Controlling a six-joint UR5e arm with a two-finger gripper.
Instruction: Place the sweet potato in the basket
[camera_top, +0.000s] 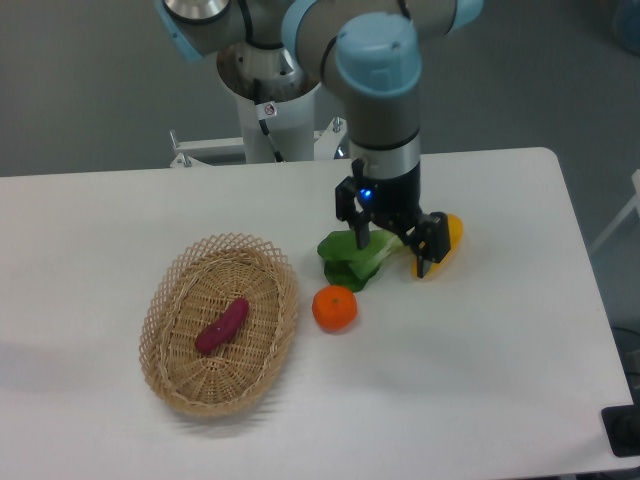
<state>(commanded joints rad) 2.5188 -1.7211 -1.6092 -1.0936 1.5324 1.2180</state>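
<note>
**Sweet potato lies in the basket; gripper empty over the greens**

The gripper (392, 243) hangs with its two fingers spread wide and nothing between them. Directly under it sits a leafy green vegetable (352, 257), whose pale stalk end is largely covered by the gripper body. One finger (421, 250) stands in front of the yellow vegetable (447, 236), so only its outer part shows. Below the gripper and a little to its left rests an orange (335, 308), apart from the fingers. Well off to the left of the gripper, the sweet potato (222, 325) lies on the floor of the basket (160, 305), tilted diagonally. All rest on the white table (480, 380).
</note>
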